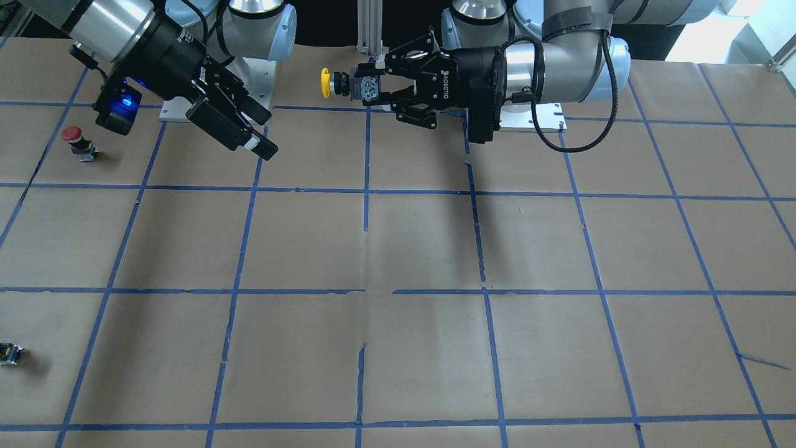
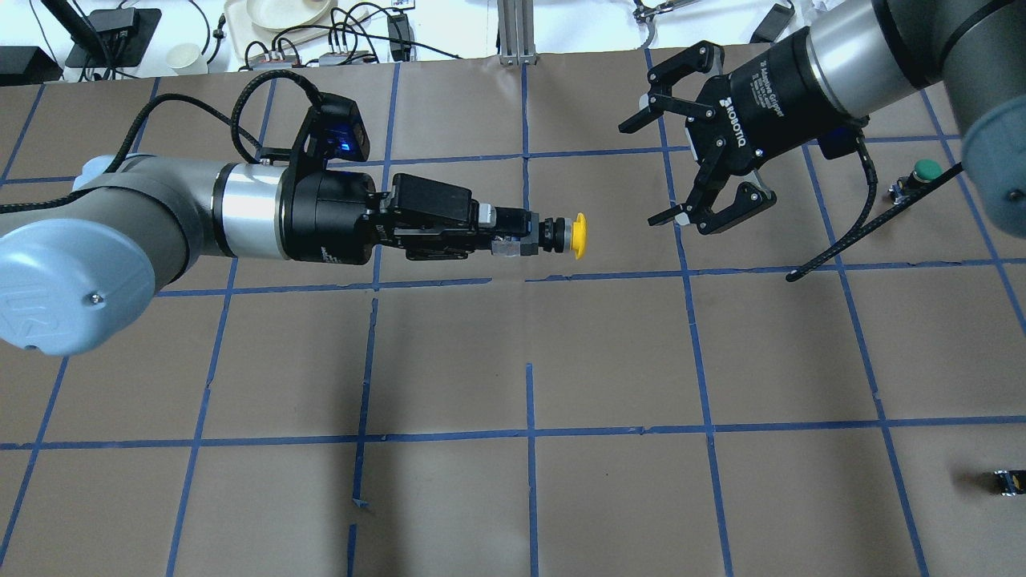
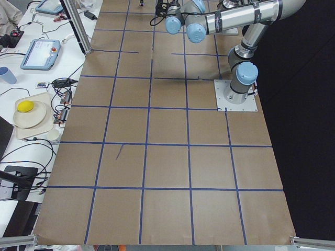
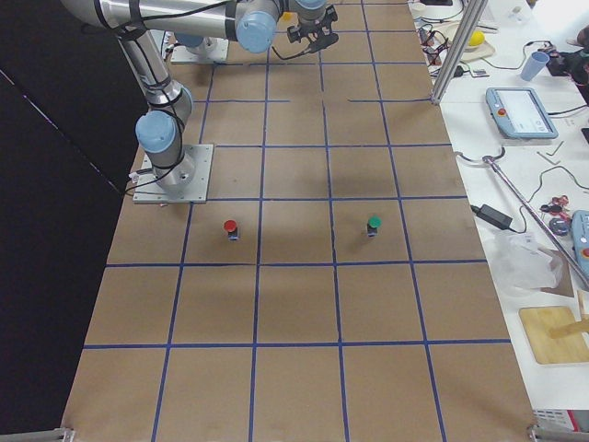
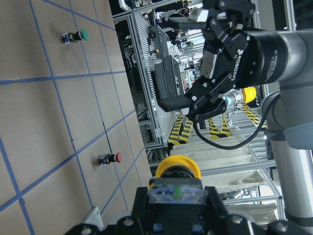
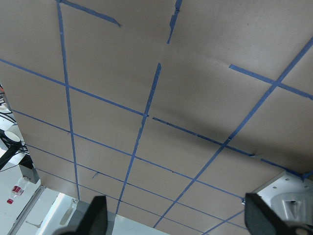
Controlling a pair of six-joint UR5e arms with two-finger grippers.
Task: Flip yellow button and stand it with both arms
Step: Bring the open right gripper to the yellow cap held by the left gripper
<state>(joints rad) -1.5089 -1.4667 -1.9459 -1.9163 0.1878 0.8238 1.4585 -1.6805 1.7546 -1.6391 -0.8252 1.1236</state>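
My left gripper (image 2: 517, 238) is shut on the grey-black body of the yellow button (image 2: 579, 236) and holds it level above the table, with the cap pointing at my right arm. In the front-facing view the button (image 1: 326, 83) sticks out of the left gripper (image 1: 368, 87). My right gripper (image 2: 648, 171) is open and empty, a short gap away, facing the cap. The left wrist view shows the yellow cap (image 5: 177, 169) with the open right gripper (image 5: 215, 73) beyond it. The right wrist view shows the right gripper (image 6: 178, 215) with its fingertips wide apart over bare paper.
A red button (image 1: 76, 142) stands near the right arm's base. A green button (image 2: 922, 172) stands on the far right. Brown paper with blue tape lines (image 2: 529, 433) covers the table.
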